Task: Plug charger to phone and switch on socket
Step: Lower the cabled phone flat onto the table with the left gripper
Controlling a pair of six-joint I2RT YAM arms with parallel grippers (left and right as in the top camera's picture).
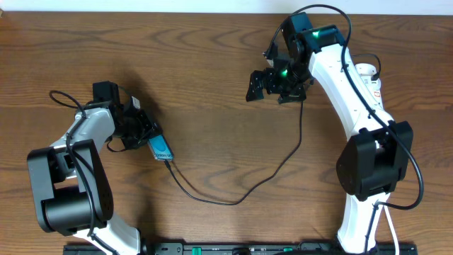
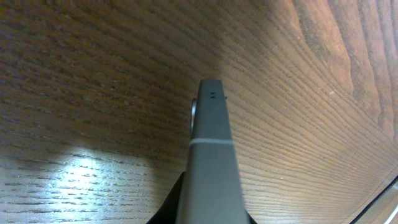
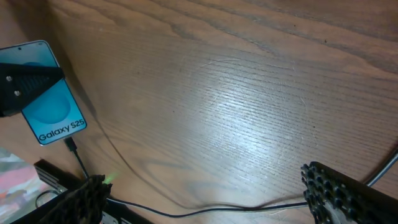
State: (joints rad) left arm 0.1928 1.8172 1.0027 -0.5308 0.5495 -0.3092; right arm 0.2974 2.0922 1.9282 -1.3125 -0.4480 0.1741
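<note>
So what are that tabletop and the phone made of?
The table looks like wood or wood-look laminate: brown grain lines, with a soft sheen under the light. The phone seems glass-fronted and glossy, with a smooth grey edge that could be metal or plastic.

One phone; one charger; one socket; one table.

A brown wooden table with strong grain fills the scene, and a soft patch of light shines on it in the left wrist view. Along its near edge runs a black bar with small green marks. A pale strip shows beyond the far edge. A blurred reddish-white patch sits low in the right wrist view.
</note>
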